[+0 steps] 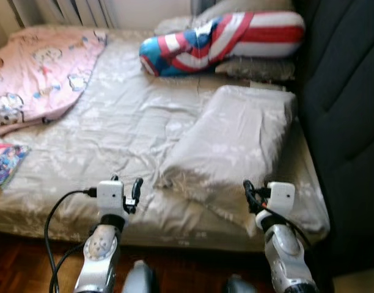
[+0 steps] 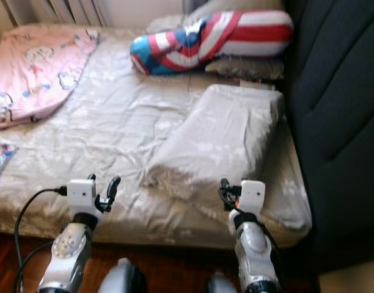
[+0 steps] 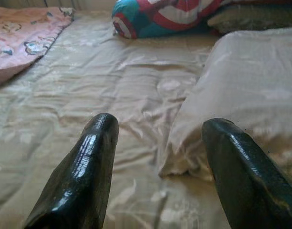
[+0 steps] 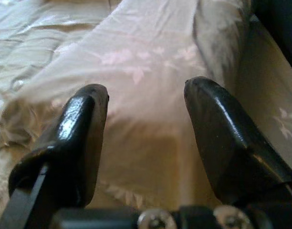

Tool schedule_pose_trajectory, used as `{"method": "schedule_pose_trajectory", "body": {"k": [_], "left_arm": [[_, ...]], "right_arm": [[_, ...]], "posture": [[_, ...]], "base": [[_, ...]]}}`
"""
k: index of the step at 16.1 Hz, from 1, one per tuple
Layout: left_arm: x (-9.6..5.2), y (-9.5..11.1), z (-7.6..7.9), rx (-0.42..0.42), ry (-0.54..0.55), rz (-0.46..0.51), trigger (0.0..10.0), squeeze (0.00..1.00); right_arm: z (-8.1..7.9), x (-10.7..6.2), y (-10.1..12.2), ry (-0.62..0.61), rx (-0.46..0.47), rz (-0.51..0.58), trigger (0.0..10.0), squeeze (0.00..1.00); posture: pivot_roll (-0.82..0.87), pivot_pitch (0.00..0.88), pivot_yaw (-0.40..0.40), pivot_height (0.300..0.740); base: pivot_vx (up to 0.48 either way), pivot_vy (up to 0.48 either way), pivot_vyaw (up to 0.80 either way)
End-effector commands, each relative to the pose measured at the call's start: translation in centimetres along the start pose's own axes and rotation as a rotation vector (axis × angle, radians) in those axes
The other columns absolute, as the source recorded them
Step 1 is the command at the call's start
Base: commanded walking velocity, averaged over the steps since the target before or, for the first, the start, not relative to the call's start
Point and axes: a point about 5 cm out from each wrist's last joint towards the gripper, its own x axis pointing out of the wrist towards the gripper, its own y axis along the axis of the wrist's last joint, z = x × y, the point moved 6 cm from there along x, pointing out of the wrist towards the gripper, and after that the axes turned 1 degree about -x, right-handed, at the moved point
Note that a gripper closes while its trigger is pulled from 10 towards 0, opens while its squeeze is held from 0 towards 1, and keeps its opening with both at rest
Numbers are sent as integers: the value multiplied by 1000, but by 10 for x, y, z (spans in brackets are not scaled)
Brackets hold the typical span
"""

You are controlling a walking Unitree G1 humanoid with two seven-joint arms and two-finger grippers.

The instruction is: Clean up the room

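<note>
A beige floral pillow [image 1: 236, 140] lies slantwise on the right half of the bed [image 1: 113, 122], its near corner hanging toward the front edge. My left gripper [image 1: 127, 186] hovers open over the front of the mattress, just left of that corner; in the left wrist view the pillow [image 3: 251, 86] lies beyond one finger [image 3: 236, 162]. My right gripper [image 1: 251, 194] is open too, at the pillow's near edge, and the pillow [image 4: 146, 52] lies straight ahead between its fingers [image 4: 84, 124]. Neither gripper holds anything.
A red, white and blue star-patterned cushion [image 1: 223, 39] rests on another beige pillow [image 1: 257, 68] at the far end. A pink cartoon blanket [image 1: 40, 67] covers the far left. A colourful item [image 1: 5, 160] sits at the left edge. A dark padded panel [image 1: 346, 122] stands along the right.
</note>
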Motion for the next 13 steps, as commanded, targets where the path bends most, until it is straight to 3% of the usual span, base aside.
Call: {"method": "schedule_pose_trajectory", "body": {"k": [1,13], "left_arm": [[-3,-4,-1,2,2,-18,10000,0],[-2,-5,1,-2,-3,-30,10000,0]], "right_arm": [[3,-3,-6,-12,4,-17,10000,0],[-1,-3,-5,0,24,-7,10000,0]], "posture": [[-2,150,-24,636],[0,150,-21,636]], "base": [[0,0,0],[0,0,0]]}}
